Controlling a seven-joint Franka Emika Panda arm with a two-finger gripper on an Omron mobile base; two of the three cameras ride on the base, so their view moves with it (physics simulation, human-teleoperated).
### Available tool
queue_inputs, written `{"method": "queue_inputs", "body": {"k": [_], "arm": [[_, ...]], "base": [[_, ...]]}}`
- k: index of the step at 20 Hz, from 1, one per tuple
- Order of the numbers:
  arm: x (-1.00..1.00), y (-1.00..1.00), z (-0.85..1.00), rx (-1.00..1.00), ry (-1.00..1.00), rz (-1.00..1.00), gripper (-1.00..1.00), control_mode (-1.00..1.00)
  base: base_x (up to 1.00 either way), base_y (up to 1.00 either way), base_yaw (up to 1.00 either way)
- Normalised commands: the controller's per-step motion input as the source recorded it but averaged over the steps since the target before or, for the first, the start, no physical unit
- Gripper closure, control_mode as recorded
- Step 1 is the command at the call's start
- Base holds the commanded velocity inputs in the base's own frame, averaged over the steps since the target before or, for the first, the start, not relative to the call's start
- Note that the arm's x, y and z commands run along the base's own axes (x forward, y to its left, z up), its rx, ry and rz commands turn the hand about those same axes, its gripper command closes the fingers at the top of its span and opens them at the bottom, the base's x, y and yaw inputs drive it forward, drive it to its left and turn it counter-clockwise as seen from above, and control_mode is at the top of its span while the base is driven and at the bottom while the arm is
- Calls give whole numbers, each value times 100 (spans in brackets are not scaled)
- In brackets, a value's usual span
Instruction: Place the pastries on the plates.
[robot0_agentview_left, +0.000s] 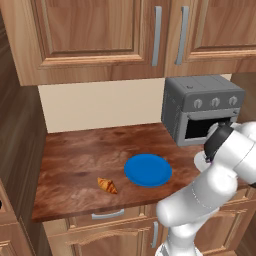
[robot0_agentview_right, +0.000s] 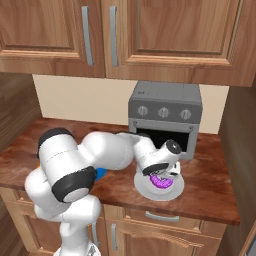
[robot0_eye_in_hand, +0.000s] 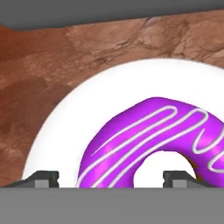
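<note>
The purple donut (robot0_eye_in_hand: 144, 131), striped with pale icing, lies on the white plate (robot0_eye_in_hand: 65, 113) at the counter's right, in front of the oven. My gripper (robot0_eye_in_hand: 113, 178) hangs just above it, open, its fingertips (robot0_eye_in_hand: 43, 178) wide apart on either side of the ring's near limb without touching it. From the right base view the gripper (robot0_agentview_right: 162, 175) hovers over the donut (robot0_agentview_right: 161, 182) on the white plate (robot0_agentview_right: 173, 193). The golden croissant (robot0_agentview_left: 107, 185) rests on the bare counter, left of the blue plate (robot0_agentview_left: 148, 170), which holds nothing.
A grey toaster oven (robot0_agentview_left: 202, 107) stands at the back right of the wooden counter (robot0_agentview_left: 80, 160), close behind the white plate. Wooden cabinets hang overhead. A tall wooden side wall closes the counter's left end.
</note>
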Motion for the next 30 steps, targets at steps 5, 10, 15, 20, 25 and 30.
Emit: {"method": "queue_inputs", "body": {"k": [5,10,15,20,25,30], "arm": [[-16,2,84,-2,-6,0,-100,-100],[-24,4,43,-2,-6,0,-100,-100],[-90,31,72,-7,-7,0,-100,-100],[-95,86,49,-16,-15,0,-100,-100],[-67,100,24,-18,-6,0,-100,-100],[-34,100,21,-8,4,-2,-100,-100]], "base": [[0,0,0],[0,0,0],[0,0,0],[0,0,0],[0,0,0],[0,0,0]]}}
